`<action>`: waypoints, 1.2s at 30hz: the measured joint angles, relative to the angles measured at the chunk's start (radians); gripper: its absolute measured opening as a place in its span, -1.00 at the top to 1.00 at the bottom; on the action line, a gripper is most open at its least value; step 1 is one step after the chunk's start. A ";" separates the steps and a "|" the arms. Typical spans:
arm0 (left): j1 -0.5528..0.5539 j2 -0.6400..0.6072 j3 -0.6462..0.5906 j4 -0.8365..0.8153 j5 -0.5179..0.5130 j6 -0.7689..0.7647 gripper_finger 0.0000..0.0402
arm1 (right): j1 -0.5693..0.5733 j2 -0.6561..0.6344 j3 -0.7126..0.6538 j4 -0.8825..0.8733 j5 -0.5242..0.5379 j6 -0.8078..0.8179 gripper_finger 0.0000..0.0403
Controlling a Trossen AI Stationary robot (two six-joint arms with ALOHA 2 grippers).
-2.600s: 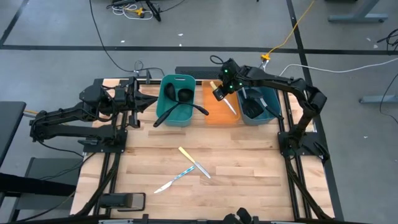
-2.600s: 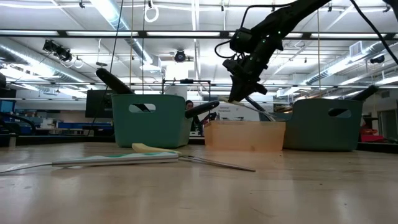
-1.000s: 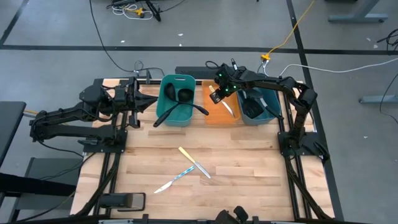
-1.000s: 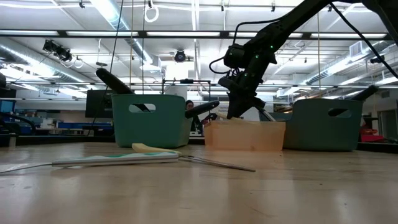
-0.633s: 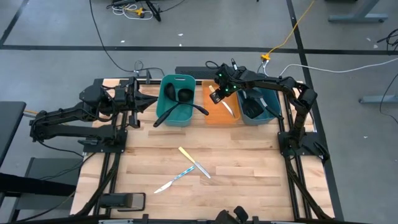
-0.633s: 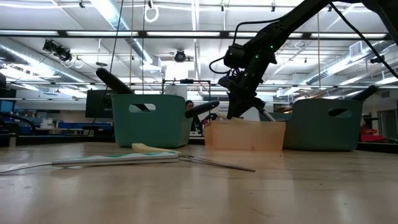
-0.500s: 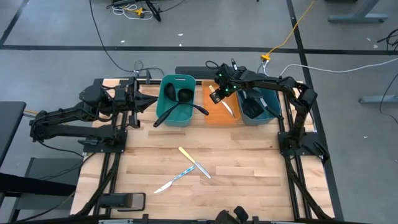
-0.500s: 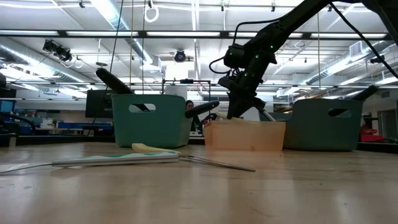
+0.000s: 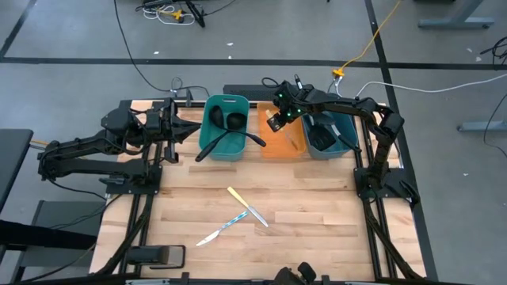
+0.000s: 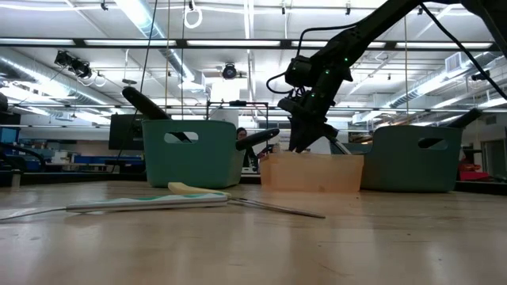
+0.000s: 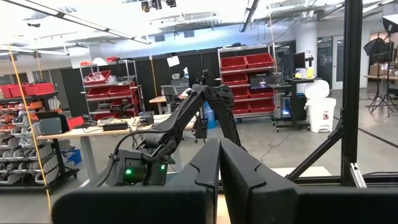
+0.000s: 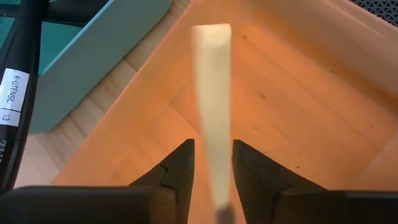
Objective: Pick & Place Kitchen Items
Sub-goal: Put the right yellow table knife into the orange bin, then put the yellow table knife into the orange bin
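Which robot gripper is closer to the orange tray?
The right one. The right gripper hangs right over the orange tray, with a pale yellow knife handle between its fingers. The left gripper waits beyond the teal bin, away from the tray.

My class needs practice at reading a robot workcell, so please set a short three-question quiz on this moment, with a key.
1. True or false: two knives lie on the bare table, a pale yellow-handled knife and a light-blue-handled knife.
2. The right gripper is above which container? A) the teal bin with black ladles, B) the orange tray, C) the teal bin nearest the right arm's base.
3. Fill in: the left gripper, waiting beside the table's left edge, has its jaws ____.

Key: 1 true; 2 B; 3 shut.
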State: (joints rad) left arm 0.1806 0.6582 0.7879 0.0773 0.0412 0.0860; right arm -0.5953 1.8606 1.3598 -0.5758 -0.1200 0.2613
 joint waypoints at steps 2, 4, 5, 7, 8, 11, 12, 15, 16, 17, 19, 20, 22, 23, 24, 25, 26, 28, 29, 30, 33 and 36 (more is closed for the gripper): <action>0.000 0.000 0.000 0.000 0.000 0.000 0.92 | 0.000 0.000 0.000 0.000 0.000 0.000 0.36; 0.000 0.000 0.000 0.000 0.000 0.000 0.92 | 0.000 0.000 0.000 0.000 0.000 0.000 0.30; 0.000 0.000 0.000 0.000 0.000 0.000 0.92 | 0.000 0.000 0.000 0.000 0.000 0.000 0.28; 0.000 0.000 0.000 0.000 0.000 0.000 0.92 | 0.000 0.000 0.000 0.001 0.000 0.000 0.23; 0.000 0.000 0.000 0.000 0.000 0.000 0.92 | 0.000 0.000 0.000 0.002 0.000 0.000 0.21; 0.000 0.000 0.000 0.000 0.000 0.000 0.92 | 0.000 -0.001 0.000 0.006 0.000 0.000 0.16; 0.000 0.000 0.000 0.000 0.000 0.000 0.92 | 0.000 -0.001 0.000 0.007 0.000 0.000 0.15; 0.000 0.000 0.000 0.000 0.000 0.000 0.92 | 0.000 -0.001 0.000 0.007 0.000 0.000 0.12; 0.000 0.000 0.000 0.000 0.000 0.000 0.92 | 0.000 -0.001 0.000 0.007 0.000 0.000 0.12; 0.000 0.000 0.000 0.000 0.000 0.000 0.92 | 0.000 -0.001 0.000 0.007 0.000 0.000 0.12; 0.000 0.000 0.000 0.000 0.000 0.000 0.92 | 0.000 -0.001 0.000 0.007 0.000 0.000 0.12; 0.000 0.000 0.000 0.000 0.000 0.000 0.92 | 0.000 -0.001 0.000 0.007 -0.001 0.000 0.12; 0.000 0.000 0.000 0.000 0.000 0.000 0.92 | 0.000 -0.001 0.000 0.007 -0.003 0.000 0.12; 0.000 0.000 0.000 0.000 0.000 0.000 0.92 | 0.000 -0.001 0.000 0.007 -0.003 -0.001 0.12; 0.000 0.000 0.000 0.000 0.000 0.000 0.92 | 0.000 -0.001 0.000 0.007 -0.003 -0.005 0.12; 0.000 0.000 0.000 0.000 0.000 0.000 0.92 | 0.000 -0.001 0.000 0.007 -0.003 -0.007 0.12; 0.000 0.000 0.000 0.000 0.000 0.000 0.92 | 0.000 -0.001 0.000 0.007 -0.003 -0.008 0.13; 0.000 0.000 0.000 0.000 0.000 0.000 0.92 | 0.000 -0.001 0.000 0.007 -0.003 -0.008 0.17; 0.000 0.000 0.000 0.000 0.000 0.000 0.92 | 0.000 -0.001 0.000 0.007 -0.003 -0.008 0.20; 0.000 0.000 0.000 0.000 0.000 0.000 0.92 | 0.000 -0.001 0.000 0.007 -0.003 -0.008 0.23; 0.000 0.000 0.000 0.000 0.000 0.000 0.92 | 0.001 -0.001 0.000 0.007 -0.003 -0.008 0.32; 0.000 0.000 0.000 0.000 0.000 -0.001 0.92 | 0.004 -0.001 0.000 0.007 -0.001 -0.008 0.44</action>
State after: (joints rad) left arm 0.1810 0.6579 0.7879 0.0772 0.0414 0.0849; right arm -0.5912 1.8595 1.3598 -0.5687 -0.1211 0.2536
